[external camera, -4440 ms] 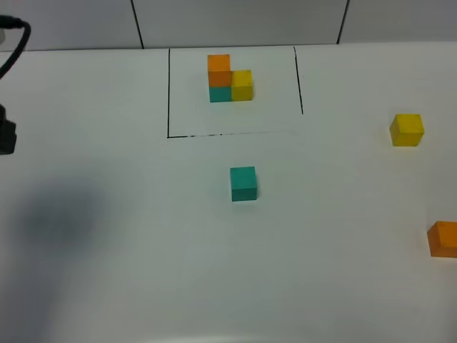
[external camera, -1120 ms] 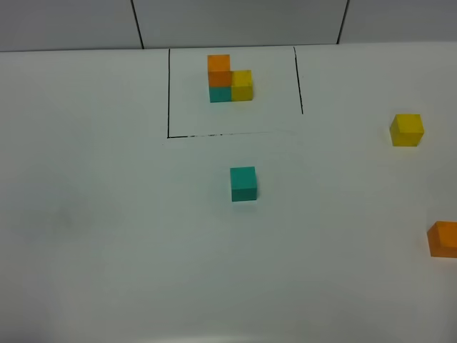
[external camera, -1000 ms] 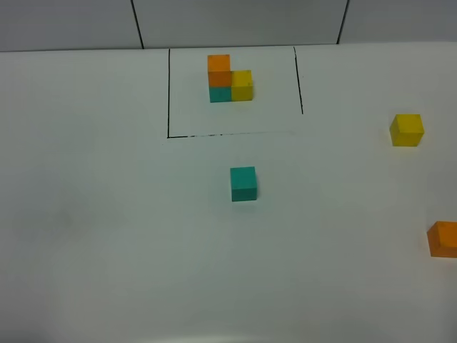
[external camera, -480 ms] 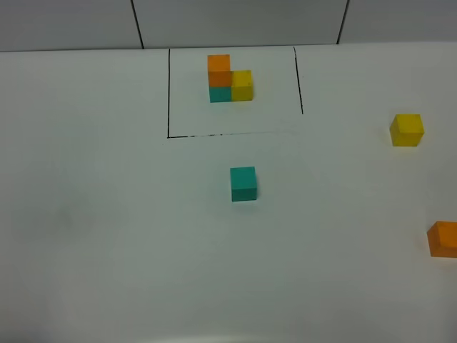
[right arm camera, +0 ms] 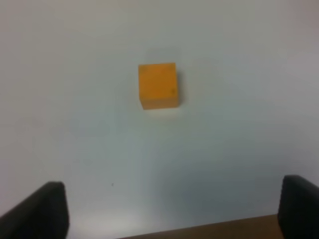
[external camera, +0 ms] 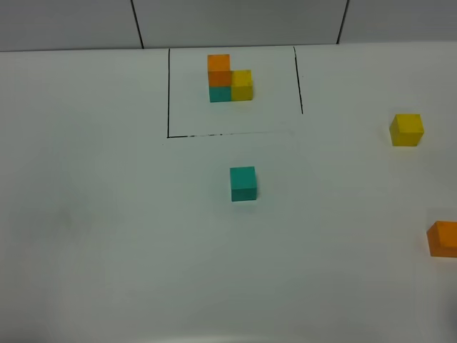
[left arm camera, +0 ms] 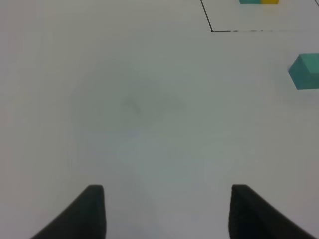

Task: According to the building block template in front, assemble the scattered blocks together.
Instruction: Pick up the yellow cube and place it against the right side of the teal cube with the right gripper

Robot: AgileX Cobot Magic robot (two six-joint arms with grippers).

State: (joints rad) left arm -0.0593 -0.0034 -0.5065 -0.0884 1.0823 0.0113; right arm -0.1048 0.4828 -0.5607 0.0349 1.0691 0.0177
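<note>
We see the block template (external camera: 230, 82) at twelve o'clock on the table (external camera: 107, 214), the teal cube (external camera: 243, 184) near centre, the yellow cube (external camera: 406, 130) at two, the orange cube (external camera: 443, 239) at four. Our left gripper (left arm camera: 167, 214) and right gripper (right arm camera: 174, 211) both stand with fingers apart, empty

In my overhead view, the orange cube (external camera: 444, 239) is cut off by the right edge. From the left wrist camera, the template (left arm camera: 259, 1) shows only a teal-and-yellow sliver at the picture's border, and the teal cube (left arm camera: 305, 71) is clipped too. Both wrist views are soft. I see only the dark fingertips of the left gripper (left arm camera: 167, 188) and the right gripper (right arm camera: 174, 184).
</note>
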